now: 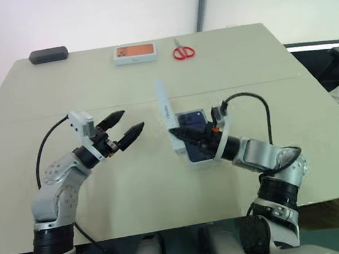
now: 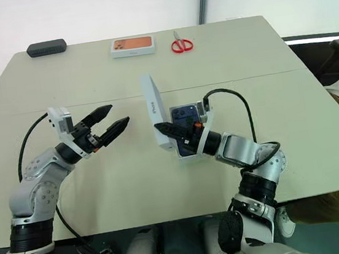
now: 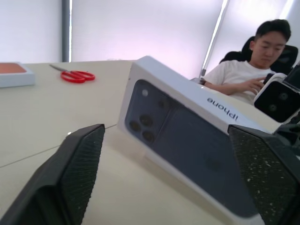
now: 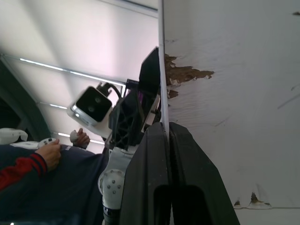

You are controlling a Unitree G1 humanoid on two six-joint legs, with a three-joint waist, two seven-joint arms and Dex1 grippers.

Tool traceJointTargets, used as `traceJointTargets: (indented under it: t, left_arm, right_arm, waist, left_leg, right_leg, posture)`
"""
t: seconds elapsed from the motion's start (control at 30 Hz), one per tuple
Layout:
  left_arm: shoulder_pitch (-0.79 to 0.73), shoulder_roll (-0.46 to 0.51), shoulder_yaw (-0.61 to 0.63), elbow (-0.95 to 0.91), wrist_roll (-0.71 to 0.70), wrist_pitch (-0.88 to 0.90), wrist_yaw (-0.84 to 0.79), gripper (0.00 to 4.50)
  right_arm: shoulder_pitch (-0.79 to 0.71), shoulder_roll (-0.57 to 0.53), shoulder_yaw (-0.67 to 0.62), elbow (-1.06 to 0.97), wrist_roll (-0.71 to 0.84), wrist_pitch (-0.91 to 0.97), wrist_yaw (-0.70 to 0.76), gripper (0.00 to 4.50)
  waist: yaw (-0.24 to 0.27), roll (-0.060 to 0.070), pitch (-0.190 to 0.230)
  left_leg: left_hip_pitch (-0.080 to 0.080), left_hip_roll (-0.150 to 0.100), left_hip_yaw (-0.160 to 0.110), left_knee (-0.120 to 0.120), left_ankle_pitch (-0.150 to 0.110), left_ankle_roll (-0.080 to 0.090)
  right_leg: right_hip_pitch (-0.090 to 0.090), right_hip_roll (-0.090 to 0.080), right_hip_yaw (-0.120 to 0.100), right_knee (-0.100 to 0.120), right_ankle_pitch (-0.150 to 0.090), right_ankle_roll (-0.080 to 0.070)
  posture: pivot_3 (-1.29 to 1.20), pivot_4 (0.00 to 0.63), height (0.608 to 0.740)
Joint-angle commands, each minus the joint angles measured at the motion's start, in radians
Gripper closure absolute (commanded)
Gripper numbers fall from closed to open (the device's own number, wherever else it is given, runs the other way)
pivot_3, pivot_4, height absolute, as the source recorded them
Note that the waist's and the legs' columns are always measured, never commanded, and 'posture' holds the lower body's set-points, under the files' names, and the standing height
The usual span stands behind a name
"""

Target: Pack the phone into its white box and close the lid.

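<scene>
The lid is held up on edge, tilted, above the middle of the table. My right gripper is shut on its rim; in the right wrist view the thin white wall sits pinched between the fingers, with the plain white inside beside them. Just right of the lid lies the dark blue phone in the white box, partly hidden by my right gripper. My left gripper is open, a short way left of the lid and apart from it. It faces the lid's outer face with the phone picture.
A black oblong case, an orange-topped white box and red scissors lie along the table's far edge. A person sits beyond the table's right side. Cables trail from both wrists.
</scene>
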Motion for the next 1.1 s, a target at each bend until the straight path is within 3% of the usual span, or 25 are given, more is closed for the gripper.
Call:
traceJointTargets:
  t: [0.03,0.2,0.3,0.6,0.7,0.93,1.1]
  left_arm:
    - [0.023,-0.003,0.001,-0.046,-0.014,0.004,0.001,1.88]
    - [0.03,-0.026,-0.006,-0.057,-0.008,-0.001,0.013,4.47]
    - [0.05,-0.039,-0.059,-0.059,0.048,-0.021,0.014,4.47]
    - [0.093,-0.124,-0.223,-0.024,0.139,-0.069,0.003,4.47]
    - [0.074,-0.145,-0.229,-0.006,0.147,-0.073,0.008,4.5]
    - [0.0,-0.211,-0.249,0.065,0.175,-0.096,0.03,4.5]
    - [-0.036,-0.278,-0.263,0.106,0.192,-0.104,0.053,4.5]
  right_arm:
    - [0.051,-0.081,0.156,-0.03,0.257,-0.136,-0.101,4.5]
    - [0.115,-0.177,0.298,-0.066,0.358,-0.275,-0.115,4.5]
    - [0.129,-0.236,0.348,-0.034,0.35,-0.33,-0.164,4.5]
    - [0.139,-0.314,0.426,-0.041,0.358,-0.443,-0.126,4.5]
    - [0.133,-0.355,0.416,-0.03,0.271,-0.471,-0.089,3.52]
    - [0.093,-0.441,0.344,-0.058,0.151,-0.542,0.031,0.07]
    - [0.043,-0.562,0.292,-0.03,-0.047,-0.594,0.164,0.07]
  waist:
    - [-0.004,0.0,0.0]
    - [-0.005,0.0,0.0]
    - [0.0,0.0,0.0]
    - [0.0,0.0,0.0]
    - [0.001,0.0,0.0]
    - [0.006,0.0,0.0]
    - [0.003,0.0,0.0]
  left_leg:
    - [0.0,0.0,0.0,0.0,0.0,0.0]
    - [0.0,0.0,0.0,0.0,0.0,0.0]
    - [0.0,0.0,0.0,0.0,0.0,0.0]
    - [0.0,0.0,0.001,0.0,0.0,0.0]
    - [0.0,0.0,0.001,0.0,0.0,0.0]
    - [-0.001,0.0,0.001,0.0,0.0,0.0]
    - [-0.001,-0.001,0.002,0.0,0.0,0.001]
  right_leg:
    - [0.0,0.0,0.0,0.0,0.0,0.0]
    - [0.0,0.001,0.0,0.0,0.0,0.0]
    - [0.0,0.002,0.0,0.0,0.0,0.0]
    - [0.0,0.001,0.002,-0.002,0.0,0.0]
    - [0.0,0.001,0.002,-0.002,0.0,0.0]
    - [0.0,0.001,0.001,-0.002,0.0,0.0]
    - [0.0,0.001,0.002,-0.002,0.0,0.001]
  posture:
    - [0.0,0.15,0.74]
    - [0.0,0.15,0.74]
    - [0.0,0.15,0.74]
    - [0.0,0.15,0.74]
    - [0.0,0.15,0.74]
    - [0.0,0.15,0.74]
    - [0.0,0.15,0.74]
